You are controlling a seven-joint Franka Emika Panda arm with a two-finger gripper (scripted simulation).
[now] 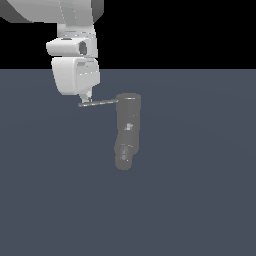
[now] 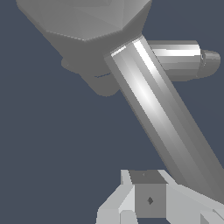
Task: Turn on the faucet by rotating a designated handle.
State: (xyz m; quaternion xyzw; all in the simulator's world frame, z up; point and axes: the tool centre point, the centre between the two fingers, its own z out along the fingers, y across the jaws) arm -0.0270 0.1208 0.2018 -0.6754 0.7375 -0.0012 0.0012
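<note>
gripper (image 1: pixel 86 97) right at the handle (image 1: pixel 98 103) tip, can't tell finger gap, faucet (image 1: pixel 126 131) mid-floor (image 1: pixel 200 200), loads of room around

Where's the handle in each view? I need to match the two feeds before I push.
Exterior view: the handle is the thin rod running from the faucet top toward the view's left, its free end at the gripper.
Wrist view: the handle is the wide shiny bar crossing diagonally, close to the camera.
Shared landmark: the faucet's round top, where the rod starts.

You've got the dull gray faucet (image 1: pixel 127 130) standing slightly bent, its thin handle (image 1: pixel 98 103) jutting toward the exterior view's left.
</note>
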